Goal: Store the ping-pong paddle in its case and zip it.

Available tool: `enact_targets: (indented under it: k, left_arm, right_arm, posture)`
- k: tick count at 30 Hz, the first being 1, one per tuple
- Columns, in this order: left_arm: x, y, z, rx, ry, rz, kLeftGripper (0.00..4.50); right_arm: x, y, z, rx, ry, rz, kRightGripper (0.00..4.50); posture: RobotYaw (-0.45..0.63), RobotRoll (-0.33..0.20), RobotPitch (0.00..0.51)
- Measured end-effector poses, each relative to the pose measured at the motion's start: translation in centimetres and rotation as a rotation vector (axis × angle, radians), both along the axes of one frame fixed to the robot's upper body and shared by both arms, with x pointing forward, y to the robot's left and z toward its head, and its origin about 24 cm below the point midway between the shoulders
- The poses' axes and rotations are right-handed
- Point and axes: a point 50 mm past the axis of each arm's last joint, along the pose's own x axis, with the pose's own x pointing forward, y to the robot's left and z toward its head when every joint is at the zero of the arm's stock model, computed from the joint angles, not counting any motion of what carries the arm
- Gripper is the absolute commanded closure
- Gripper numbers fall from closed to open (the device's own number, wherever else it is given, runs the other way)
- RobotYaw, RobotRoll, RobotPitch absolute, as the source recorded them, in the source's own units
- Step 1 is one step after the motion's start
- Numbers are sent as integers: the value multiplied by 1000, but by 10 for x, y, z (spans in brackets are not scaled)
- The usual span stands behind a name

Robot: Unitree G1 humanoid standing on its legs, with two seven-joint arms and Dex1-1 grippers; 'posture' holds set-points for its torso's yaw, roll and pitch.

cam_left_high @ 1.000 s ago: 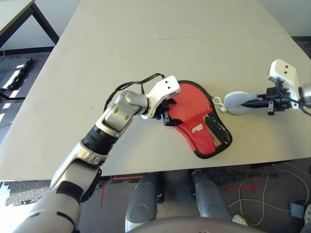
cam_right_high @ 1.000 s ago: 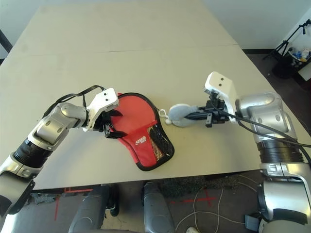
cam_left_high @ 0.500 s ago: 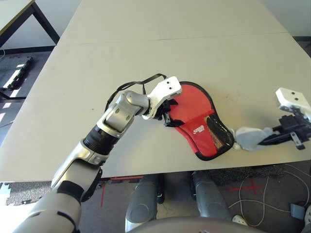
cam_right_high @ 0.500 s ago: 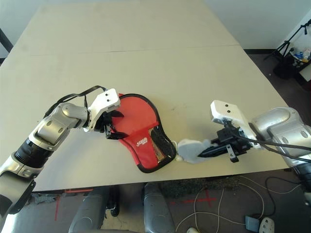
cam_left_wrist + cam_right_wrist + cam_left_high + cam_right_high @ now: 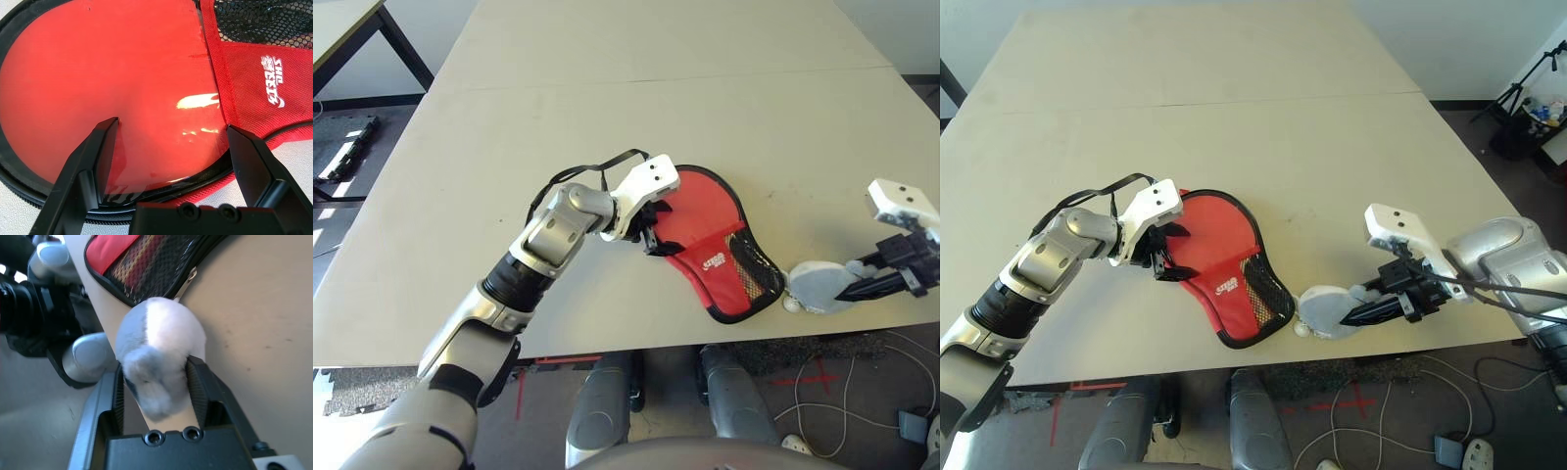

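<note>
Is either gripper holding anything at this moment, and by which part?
The right gripper has the whitish pouch's end between its fingers; whether it grips is unclear. The left gripper stands open over the paddle, holding nothing.

Case lies flat near table's near edge, zipped; ping-pong paddle inside, red face up, handle apparently under mesh pocket.

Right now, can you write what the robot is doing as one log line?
left gripper: open over paddle in case | right gripper: around grey pouch near table edge | zip: closed
</note>
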Motion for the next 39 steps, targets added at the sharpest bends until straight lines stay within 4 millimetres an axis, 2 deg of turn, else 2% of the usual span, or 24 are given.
enact_targets:
  k: [4, 8, 11, 15, 19, 21, 24, 28, 35, 39]
  left_arm:
    - [1, 1, 2, -14, -3, 6, 0]
    - [0, 5, 6, -55, 7, 27, 0]
    - [-1, 10, 15, -131, 5, 60, 0]
    - [1, 23, 41, -273, -55, 112, 0]
    - [5, 45, 78, -458, -161, 212, 0]
    - [7, 62, 93, -554, -227, 310, 0]
    - [10, 89, 105, -639, -327, 481, 0]
    - [10, 118, 96, -671, -400, 674, 0]
    - [-1, 161, 68, -713, -540, 1012, 0]
    - [-8, 173, 54, -727, -608, 1127, 0]
  right_arm:
    - [6, -13, 12, 57, -23, -87, 32]
    - [28, -16, 9, 180, -90, -185, 32]
    - [50, -11, 5, 297, -215, -291, 32]
    - [76, -10, 9, 440, -421, -487, 32]
    - [90, -14, 12, 520, -592, -655, 32]
    - [94, -15, 12, 554, -663, -724, 32]
    - [97, -21, 10, 593, -759, -828, 32]
    - [97, -34, 10, 597, -857, -954, 32]
    - [95, -55, 13, 570, -1026, -1140, 32]
    - [95, -58, 8, 536, -1059, -1170, 32]
  posture:
    - [-69, 0, 244]
    - [-67, 0, 255]
    - [-65, 0, 259]
    - [-66, 0, 266]
    - [-58, 0, 270]
    - [-47, 0, 258]
    - [-38, 0, 241]
    - [-32, 0, 225]
    - [-20, 0, 182]
    - [-20, 0, 171]
